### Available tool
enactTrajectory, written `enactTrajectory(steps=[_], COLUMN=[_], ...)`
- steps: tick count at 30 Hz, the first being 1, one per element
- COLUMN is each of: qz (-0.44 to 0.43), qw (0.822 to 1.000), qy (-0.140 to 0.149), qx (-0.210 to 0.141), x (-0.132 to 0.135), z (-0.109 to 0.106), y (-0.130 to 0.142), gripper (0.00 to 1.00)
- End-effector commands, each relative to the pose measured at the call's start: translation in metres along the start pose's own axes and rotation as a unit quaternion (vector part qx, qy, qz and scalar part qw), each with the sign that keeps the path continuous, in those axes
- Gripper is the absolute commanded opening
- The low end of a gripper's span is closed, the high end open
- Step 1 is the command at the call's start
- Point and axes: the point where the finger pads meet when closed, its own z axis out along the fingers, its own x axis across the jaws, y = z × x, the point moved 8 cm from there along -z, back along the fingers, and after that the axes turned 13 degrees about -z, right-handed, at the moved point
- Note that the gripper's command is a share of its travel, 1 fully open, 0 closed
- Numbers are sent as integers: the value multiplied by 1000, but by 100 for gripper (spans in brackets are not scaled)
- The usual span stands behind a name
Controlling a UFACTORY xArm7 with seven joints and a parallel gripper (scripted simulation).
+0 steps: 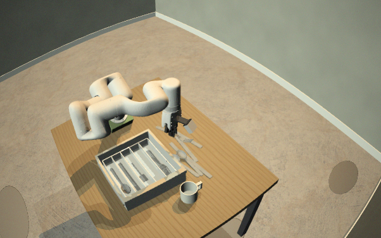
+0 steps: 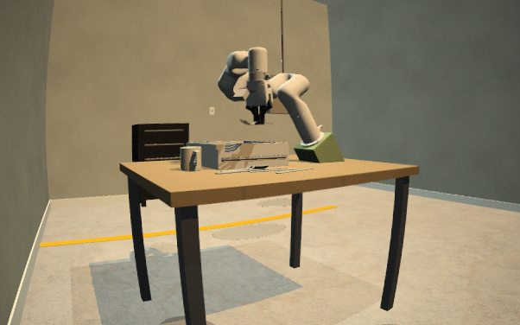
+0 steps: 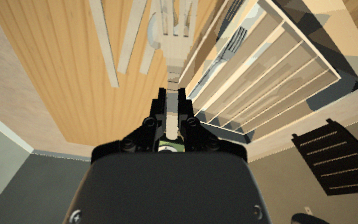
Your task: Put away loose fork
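Note:
My gripper [image 3: 172, 97] is shut on the handle of the loose fork [image 3: 174, 40], a pale fork whose tines point away from the wrist camera. It holds the fork level, well above the table, as the exterior view shows [image 2: 257, 120]. The gripper [image 1: 171, 130] hangs over the counter just beyond the tray's far right corner. The grey divided tray [image 1: 140, 166] lies on the table. Its rightmost slot holds the other forks [image 1: 159, 162], which also show in the wrist view [image 3: 233, 42]. The other slots hold dark cutlery, with a spoon [image 1: 123, 186] at the left.
Several loose pale utensils [image 1: 189, 158] lie on the counter right of the tray, below and in front of the gripper. A grey mug [image 1: 188, 192] stands near the tray's front right corner. The arm's green base [image 1: 121, 123] is behind the tray.

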Motion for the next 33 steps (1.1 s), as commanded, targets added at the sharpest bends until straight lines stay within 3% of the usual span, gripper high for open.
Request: enactTrajectory(steps=[1, 4, 5, 16, 19, 21, 25, 33], qz=[2, 3, 4, 6, 81, 81, 196, 199], qw=[1000, 1000, 1000, 1000, 997, 997, 980, 980], qy=[4, 6, 7, 7, 6, 6, 4, -10], qx=[16, 16, 16, 17, 17, 17, 18, -14], x=[35, 40, 52, 52, 52, 52, 53, 56], z=[-4, -4, -5, -5, -5, -5, -4, -4], y=[61, 71, 92, 93, 93, 93, 94, 89], gripper=[5, 5, 5, 5, 5, 5, 5, 5])
